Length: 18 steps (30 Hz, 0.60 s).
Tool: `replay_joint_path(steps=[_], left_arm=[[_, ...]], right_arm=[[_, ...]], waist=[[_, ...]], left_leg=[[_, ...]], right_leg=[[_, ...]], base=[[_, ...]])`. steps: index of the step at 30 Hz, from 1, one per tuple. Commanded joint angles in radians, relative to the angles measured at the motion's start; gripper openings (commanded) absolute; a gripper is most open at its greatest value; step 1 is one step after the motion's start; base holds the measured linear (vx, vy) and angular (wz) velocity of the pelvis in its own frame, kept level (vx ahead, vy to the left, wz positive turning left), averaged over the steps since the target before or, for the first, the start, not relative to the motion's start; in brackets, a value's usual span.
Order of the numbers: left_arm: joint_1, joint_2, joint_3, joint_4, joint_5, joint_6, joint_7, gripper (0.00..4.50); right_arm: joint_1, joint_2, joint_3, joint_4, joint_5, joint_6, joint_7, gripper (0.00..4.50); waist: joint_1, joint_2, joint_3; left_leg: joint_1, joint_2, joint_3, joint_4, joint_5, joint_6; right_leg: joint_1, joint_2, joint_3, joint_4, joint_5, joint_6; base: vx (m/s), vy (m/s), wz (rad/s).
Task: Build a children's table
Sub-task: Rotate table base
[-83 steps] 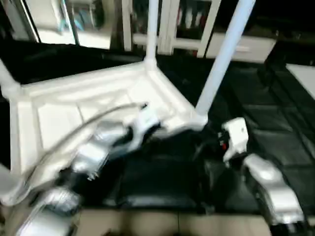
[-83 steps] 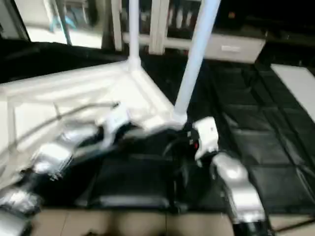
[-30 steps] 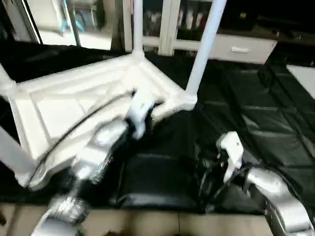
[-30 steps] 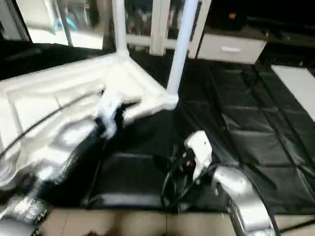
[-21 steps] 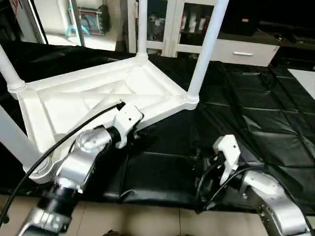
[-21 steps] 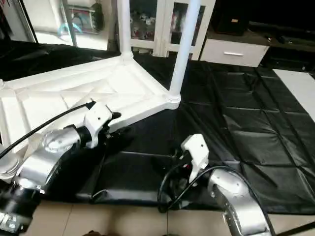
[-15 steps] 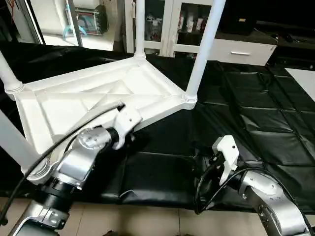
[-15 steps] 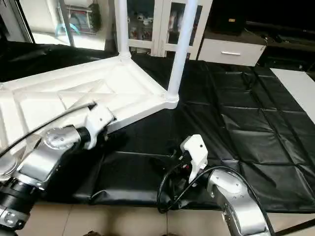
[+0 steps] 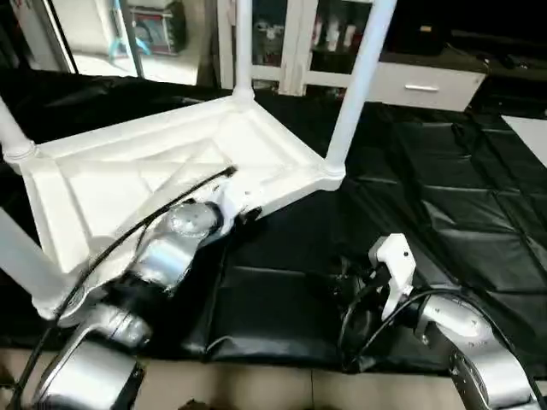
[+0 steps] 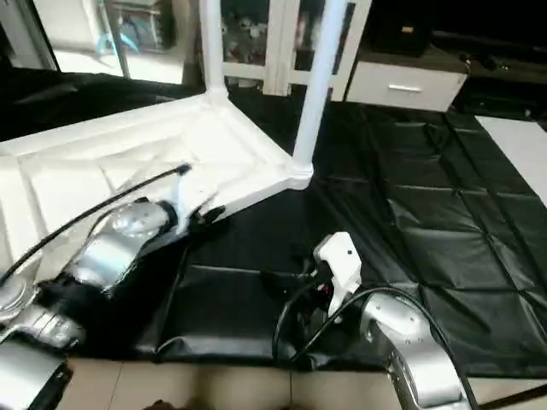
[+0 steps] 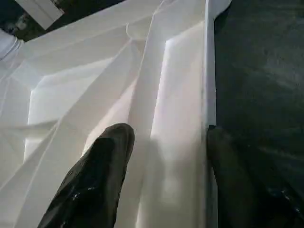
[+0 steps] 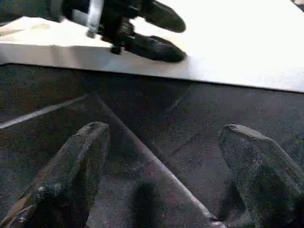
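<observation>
The children's table lies upside down on a black mat, its white ribbed underside facing up. Legs stand in the corner sockets: a far leg, a right leg, a left leg and a near-left leg. My left gripper is at the top's near rim, open, with one finger over the ribs and the other outside the rim. My right gripper hangs open low over the mat, a short way in front of that rim, facing the left gripper.
The black padded mat spreads right and forward, with a raised fold between my arms. White cabinets and a drawer unit stand behind. Beige floor runs along the near edge.
My left arm has reached forward and turned, bringing its gripper onto the table's near rim. The right arm has hardly moved.
</observation>
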Motion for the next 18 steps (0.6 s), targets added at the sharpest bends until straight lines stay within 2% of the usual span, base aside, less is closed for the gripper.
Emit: replay_joint_path(steps=[1, 3, 4, 9, 10, 12, 13, 14, 15, 16, 18], left_arm=[[-0.033, -0.028, 0.037, 0.019, -0.026, -0.017, -0.012, 2.88], [-0.038, -0.042, 0.063, -0.001, -0.066, -0.002, -0.041, 2.88], [-0.034, -0.043, 0.071, -0.026, -0.094, 0.014, -0.068, 2.88], [-0.012, -0.027, 0.061, -0.078, -0.122, 0.041, -0.133, 2.88], [0.003, -0.016, 0.052, -0.111, -0.136, 0.064, -0.180, 2.88], [0.067, 0.023, 0.030, -0.250, -0.216, 0.186, -0.370, 2.88], [0.071, 0.026, 0.028, -0.258, -0.220, 0.193, -0.380, 2.88], [0.080, 0.035, 0.019, -0.277, -0.228, 0.210, -0.403, 2.88], [0.089, 0.048, 0.004, -0.288, -0.225, 0.217, -0.425, 2.88], [0.096, 0.062, -0.018, -0.279, -0.202, 0.209, -0.429, 2.88], [0.096, 0.064, -0.025, -0.261, -0.185, 0.200, -0.420, 2.88]], right_arm=[[-0.010, -0.009, -0.013, -0.006, 0.000, -0.004, -0.005, 3.98], [-0.009, -0.011, -0.019, -0.008, 0.001, -0.004, -0.007, 3.98], [-0.006, -0.013, -0.022, -0.009, 0.002, -0.004, -0.007, 3.98], [0.004, -0.015, -0.020, -0.022, 0.011, 0.002, 0.002, 3.98], [0.008, -0.017, -0.018, -0.026, 0.017, 0.006, 0.008, 3.98], [0.019, -0.029, -0.010, -0.048, 0.052, 0.033, 0.050, 3.98], [0.020, -0.030, -0.009, -0.049, 0.054, 0.034, 0.052, 3.98], [0.021, -0.031, -0.008, -0.053, 0.059, 0.038, 0.057, 3.98], [0.021, -0.032, -0.007, -0.057, 0.069, 0.047, 0.066, 3.98], [0.022, -0.036, 0.000, -0.067, 0.081, 0.059, 0.079, 3.98], [0.023, -0.039, 0.005, -0.073, 0.086, 0.065, 0.087, 3.98]], waist=[[0.005, 0.007, -0.066], [0.005, 0.005, -0.065], [0.005, 0.006, -0.066], [0.005, 0.007, -0.069], [0.005, 0.006, -0.069], [0.005, 0.007, -0.068], [0.005, 0.007, -0.069], [0.005, 0.009, -0.067], [0.003, 0.010, -0.066], [0.002, 0.011, -0.063], [0.003, 0.012, -0.061]], left_leg=[[0.012, 0.024, -0.017, -0.078, -0.232, 0.022], [0.011, 0.025, -0.018, -0.079, -0.244, 0.014], [0.011, 0.026, -0.018, -0.079, -0.241, 0.014], [0.011, 0.027, -0.017, -0.077, -0.201, 0.028], [0.011, 0.027, -0.017, -0.077, -0.191, 0.030], [0.012, 0.029, -0.015, -0.077, -0.178, 0.035], [0.012, 0.030, -0.016, -0.078, -0.176, 0.035], [0.013, 0.031, -0.014, -0.078, -0.175, 0.038], [0.014, 0.029, -0.012, -0.078, -0.183, 0.040], [0.017, 0.030, -0.012, -0.081, -0.226, 0.030], [0.020, 0.030, -0.013, -0.083, -0.260, 0.019]], right_leg=[[0.050, -0.049, 0.039, -0.068, -0.233, -0.178], [0.049, -0.050, 0.038, -0.070, -0.257, -0.177], [0.049, -0.049, 0.038, -0.068, -0.245, -0.179], [0.050, -0.046, 0.038, -0.058, -0.170, -0.203], [0.051, -0.047, 0.037, -0.056, -0.153, -0.210], [0.052, -0.048, 0.039, -0.051, -0.132, -0.231], [0.055, -0.050, 0.039, -0.049, -0.127, -0.237], [0.052, -0.048, 0.040, -0.050, -0.126, -0.238], [0.048, -0.044, 0.040, -0.052, -0.132, -0.238], [0.046, -0.044, 0.039, -0.060, -0.187, -0.222], [0.044, -0.046, 0.040, -0.065, -0.231, -0.209]], base=[[0.000, 0.000, 0.00], [0.000, 0.000, 0.00], [0.000, 0.000, 0.00], [0.000, 0.000, 0.00], [0.000, 0.000, 0.00], [0.000, 0.000, 0.00], [0.000, 0.000, 0.00], [0.000, 0.000, 0.00], [0.000, 0.000, 0.00], [0.000, 0.000, 0.00], [0.000, 0.000, 0.00]])
